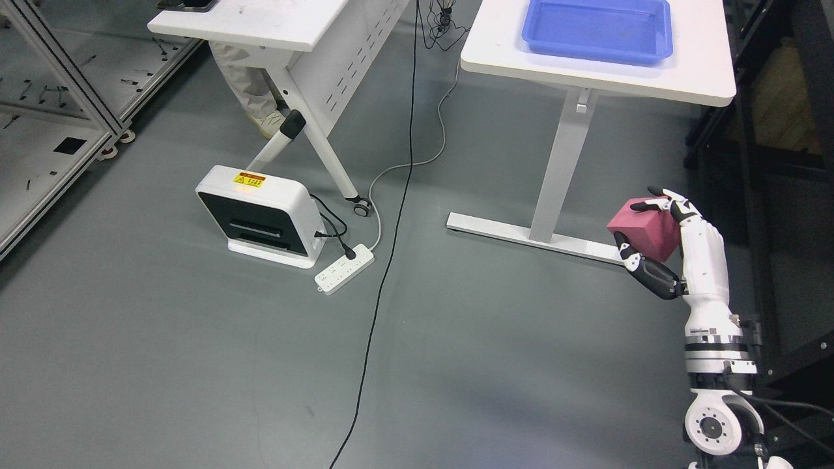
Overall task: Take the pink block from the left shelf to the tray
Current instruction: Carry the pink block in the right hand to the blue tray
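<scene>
My right hand (642, 228) is at the right of the head view, raised on its arm above the floor. Its fingers are shut on a pink block (643, 228), thumb below and fingers over the top. A blue tray (597, 30) lies on a white table (677, 71) at the top right, well above and behind the hand. The left arm is out of view. No shelf face with blocks shows.
A white device (257, 215) with a yellow warning label stands on the grey floor, plugged into a power strip (344, 268). A black cable (391, 260) runs down the floor. A second white table (273, 23) and a person's legs (251, 91) are top left. A dark rack (769, 130) stands right.
</scene>
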Controlling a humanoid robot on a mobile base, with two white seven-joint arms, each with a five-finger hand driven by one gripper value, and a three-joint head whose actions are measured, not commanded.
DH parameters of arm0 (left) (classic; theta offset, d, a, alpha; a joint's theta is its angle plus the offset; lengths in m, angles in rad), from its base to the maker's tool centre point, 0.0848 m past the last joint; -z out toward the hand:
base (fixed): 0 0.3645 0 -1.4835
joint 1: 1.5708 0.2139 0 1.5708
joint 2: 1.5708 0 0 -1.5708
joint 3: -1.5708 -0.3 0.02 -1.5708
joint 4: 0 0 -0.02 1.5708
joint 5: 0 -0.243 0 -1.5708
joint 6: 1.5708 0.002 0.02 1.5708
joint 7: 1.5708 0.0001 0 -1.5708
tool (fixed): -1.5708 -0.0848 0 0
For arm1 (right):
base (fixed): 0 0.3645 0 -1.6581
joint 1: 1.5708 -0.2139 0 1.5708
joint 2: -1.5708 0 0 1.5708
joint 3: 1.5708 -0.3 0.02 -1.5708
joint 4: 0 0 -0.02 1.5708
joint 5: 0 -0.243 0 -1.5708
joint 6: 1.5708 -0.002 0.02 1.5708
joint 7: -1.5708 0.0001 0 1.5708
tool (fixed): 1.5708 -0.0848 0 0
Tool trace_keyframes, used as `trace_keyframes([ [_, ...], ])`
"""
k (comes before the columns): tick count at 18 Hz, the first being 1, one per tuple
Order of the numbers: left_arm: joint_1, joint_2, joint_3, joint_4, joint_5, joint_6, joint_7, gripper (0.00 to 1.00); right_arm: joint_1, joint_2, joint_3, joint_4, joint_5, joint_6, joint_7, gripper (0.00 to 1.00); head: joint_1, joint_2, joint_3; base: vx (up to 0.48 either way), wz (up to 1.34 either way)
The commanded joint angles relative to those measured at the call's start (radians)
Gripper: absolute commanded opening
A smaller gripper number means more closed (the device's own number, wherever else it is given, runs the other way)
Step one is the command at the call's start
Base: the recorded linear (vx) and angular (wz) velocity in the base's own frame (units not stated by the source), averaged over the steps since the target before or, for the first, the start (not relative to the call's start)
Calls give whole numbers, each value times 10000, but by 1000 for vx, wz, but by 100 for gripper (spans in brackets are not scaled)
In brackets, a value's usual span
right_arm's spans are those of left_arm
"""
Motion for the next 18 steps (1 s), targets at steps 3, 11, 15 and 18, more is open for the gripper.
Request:
trace_keyframes([
  [3,-123,175,0,0,-15,-7,6,100,-307,-175,-323,-2,-1,-3,4,4,0,0,0,245,-193],
  [11,-107,175,0,0,-15,-7,6,100,-307,-175,-307,-2,-1,-3,4,4,0,0,0,258,-67],
  [15,-107,175,0,0,-15,-7,6,100,-307,-175,-292,-2,-1,-3,35,4,0,0,0,279,87],
  [18,-107,175,0,0,-15,-7,6,100,-307,-175,-261,-2,-1,12,35,4,0,0,0,307,26],
])
